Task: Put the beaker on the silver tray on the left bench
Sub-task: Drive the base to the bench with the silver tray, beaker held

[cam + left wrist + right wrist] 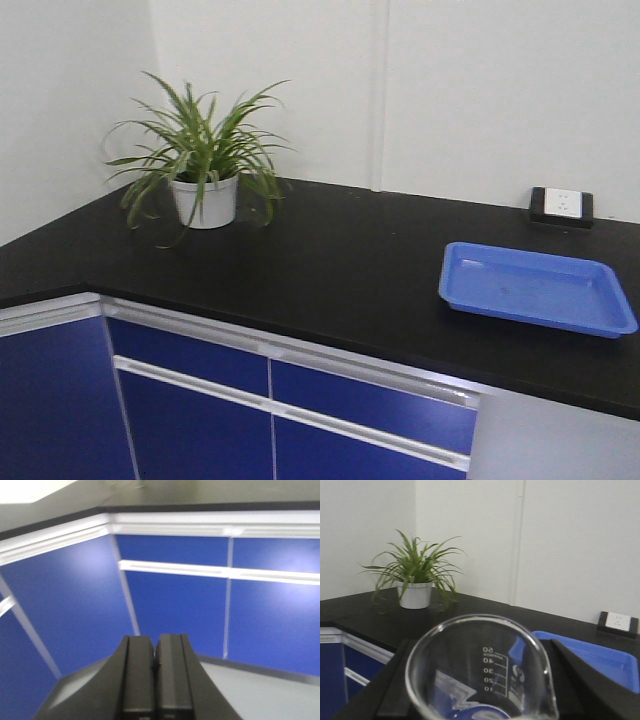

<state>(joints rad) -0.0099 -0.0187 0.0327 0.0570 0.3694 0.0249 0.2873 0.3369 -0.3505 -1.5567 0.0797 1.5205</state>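
Only our right wrist view shows the beaker point(480, 670) pinched in our right gripper point(482, 682); our left gripper point(155, 647) is pressed together.

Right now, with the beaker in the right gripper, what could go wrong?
The beaker is smooth glass, held only at its sides by the right gripper; it could slip during travel.
No silver tray is in view; the blue tray close by invites a wrong drop.
The left gripper hangs near the cabinet fronts; a turn may clip them.
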